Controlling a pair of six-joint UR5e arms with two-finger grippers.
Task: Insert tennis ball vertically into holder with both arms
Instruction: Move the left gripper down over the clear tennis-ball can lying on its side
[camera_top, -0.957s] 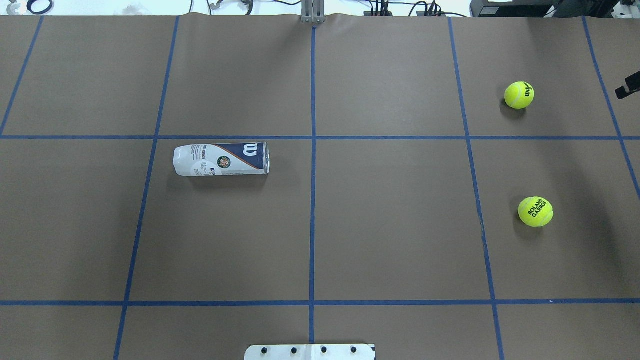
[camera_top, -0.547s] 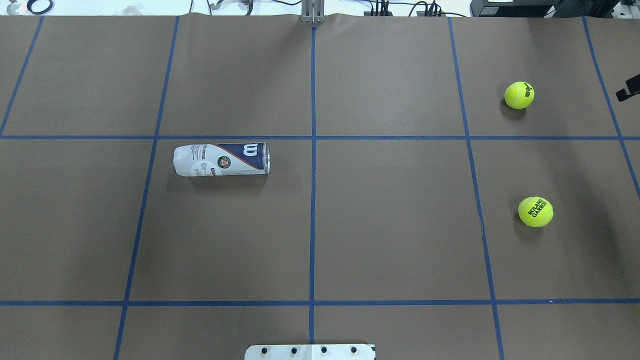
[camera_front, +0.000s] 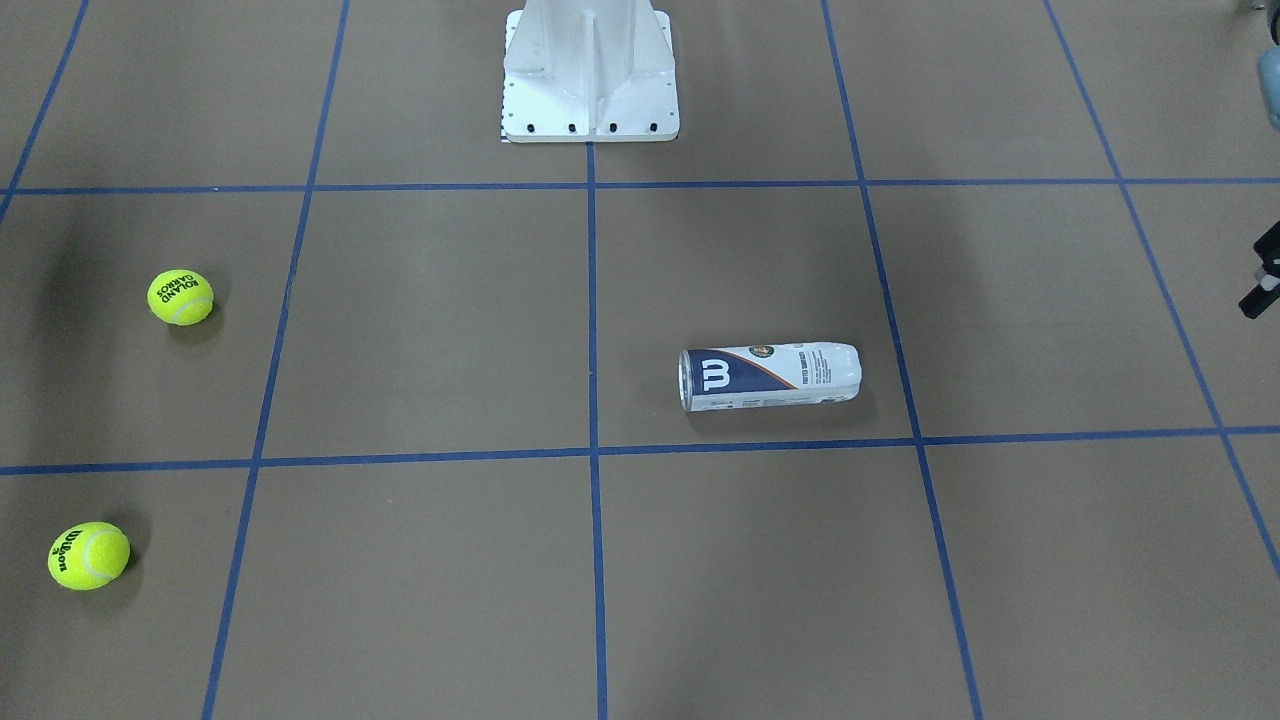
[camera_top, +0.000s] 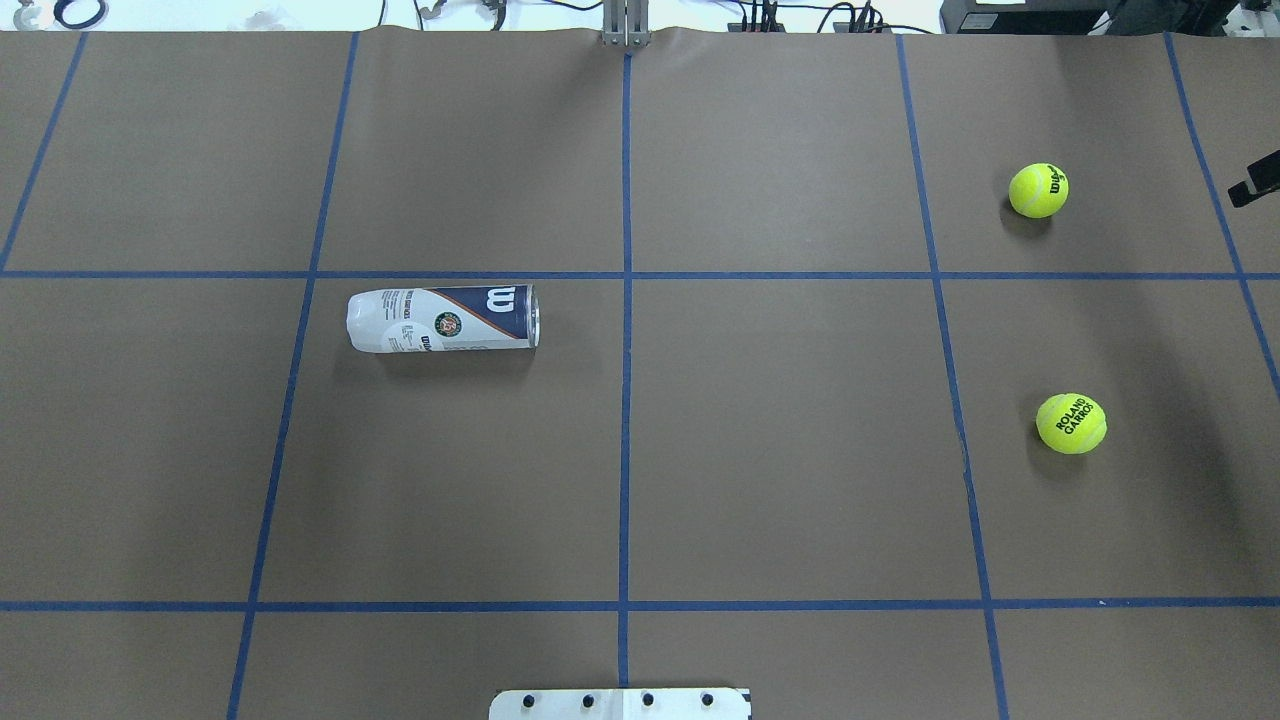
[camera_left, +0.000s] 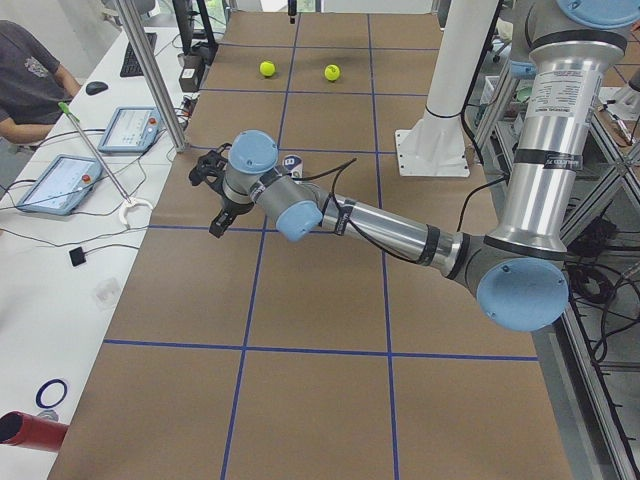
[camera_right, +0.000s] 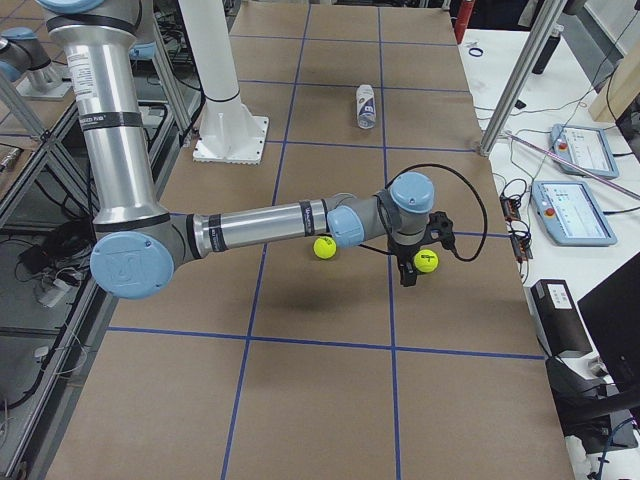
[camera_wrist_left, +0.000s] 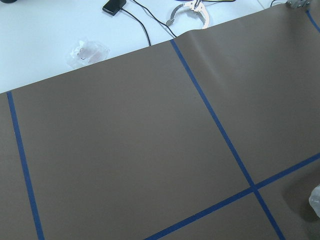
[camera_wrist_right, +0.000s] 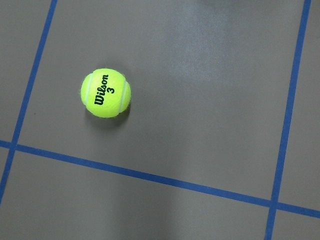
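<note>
One big brown worktop (camera_top: 780, 450) is crossed by blue tape lines (camera_top: 625, 400), with a white desk (camera_left: 50, 300) and screens (camera_left: 128, 128) beside it. Both the left end effector (camera_left: 216, 215) and the right end effector (camera_right: 405, 272) are wide open. The holder (camera_top: 443, 318) lies on its side, far from the Wilson ball (camera_top: 1038, 190) and the Roland Garros ball (camera_top: 1071, 423).

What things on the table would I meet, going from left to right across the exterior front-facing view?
Wilson tennis ball → Roland Garros tennis ball → white pedestal base → holder, lying on its side.
</note>
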